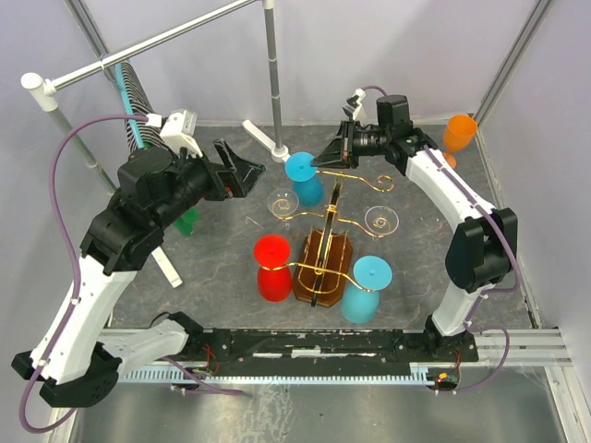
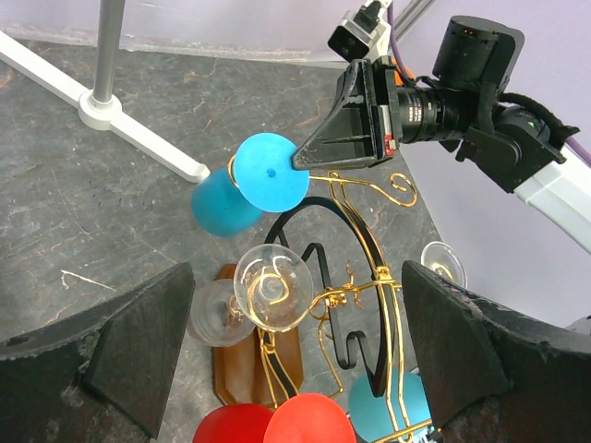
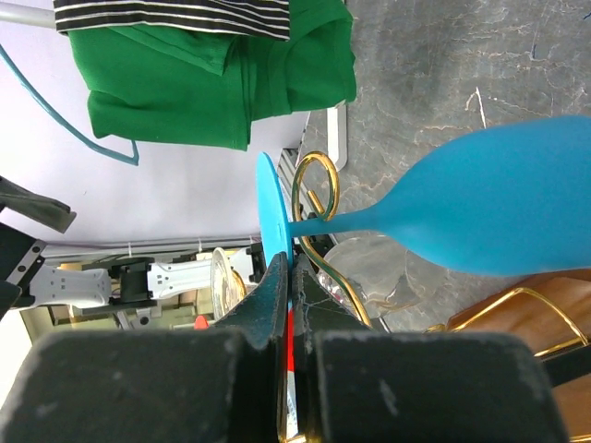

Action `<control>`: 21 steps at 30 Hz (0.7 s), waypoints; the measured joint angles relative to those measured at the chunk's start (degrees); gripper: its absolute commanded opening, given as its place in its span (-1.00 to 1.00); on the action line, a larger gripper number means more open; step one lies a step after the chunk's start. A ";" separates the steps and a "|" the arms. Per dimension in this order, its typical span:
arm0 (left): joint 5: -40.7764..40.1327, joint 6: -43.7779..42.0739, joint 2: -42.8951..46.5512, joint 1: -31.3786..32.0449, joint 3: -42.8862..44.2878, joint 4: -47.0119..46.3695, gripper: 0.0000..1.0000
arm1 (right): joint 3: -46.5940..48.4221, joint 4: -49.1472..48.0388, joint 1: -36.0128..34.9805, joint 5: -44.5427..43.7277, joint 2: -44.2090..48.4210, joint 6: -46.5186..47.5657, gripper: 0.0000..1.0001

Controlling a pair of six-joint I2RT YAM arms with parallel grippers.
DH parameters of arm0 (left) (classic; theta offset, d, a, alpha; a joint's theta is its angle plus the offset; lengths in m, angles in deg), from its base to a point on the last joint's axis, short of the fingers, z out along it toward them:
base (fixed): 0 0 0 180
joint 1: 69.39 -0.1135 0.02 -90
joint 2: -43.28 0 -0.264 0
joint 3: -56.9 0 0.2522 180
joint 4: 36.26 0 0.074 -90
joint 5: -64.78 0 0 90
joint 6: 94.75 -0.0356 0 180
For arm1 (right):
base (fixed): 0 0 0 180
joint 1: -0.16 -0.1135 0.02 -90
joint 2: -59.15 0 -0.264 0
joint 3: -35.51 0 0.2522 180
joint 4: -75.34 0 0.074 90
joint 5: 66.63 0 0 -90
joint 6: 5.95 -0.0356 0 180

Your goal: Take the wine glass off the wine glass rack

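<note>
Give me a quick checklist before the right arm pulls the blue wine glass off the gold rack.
1. Right gripper shut on the blue wine glass's foot: ok.
2. Stem free of the wine glass rack's gold scroll: not ok, it sits in the loop.
3. Left gripper open, apart from the rack: ok.
4. Clear glass apart from the blue bowl: cannot tell.
5. White pole foot out of the exit path: cannot tell.

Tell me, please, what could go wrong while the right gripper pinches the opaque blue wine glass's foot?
The right gripper clamps only the foot edge of the opaque blue wine glass, so it could pivot or slip. Its stem sits in a curl of the gold wire rack; a crooked pull might snag and tip it. The clear wine glass hanging nearby could be struck.
</note>
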 measured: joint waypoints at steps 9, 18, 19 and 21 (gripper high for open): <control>-0.22 0.00 0.04 0.00 0.00 0.00 0.98 | -0.28 -0.02 2.60 1.53 0.42 -1.42 -0.99; -0.22 -0.02 0.02 0.00 0.00 0.00 0.98 | -0.04 1.49 8.74 0.48 0.79 -0.79 -0.99; -0.22 -0.02 0.02 0.00 0.00 0.00 0.98 | 0.72 2.82 9.81 -0.07 0.59 -0.15 -0.99; -0.26 -0.04 0.00 0.00 0.00 0.00 0.98 | 3.21 5.44 11.30 -1.57 -0.15 1.70 -0.99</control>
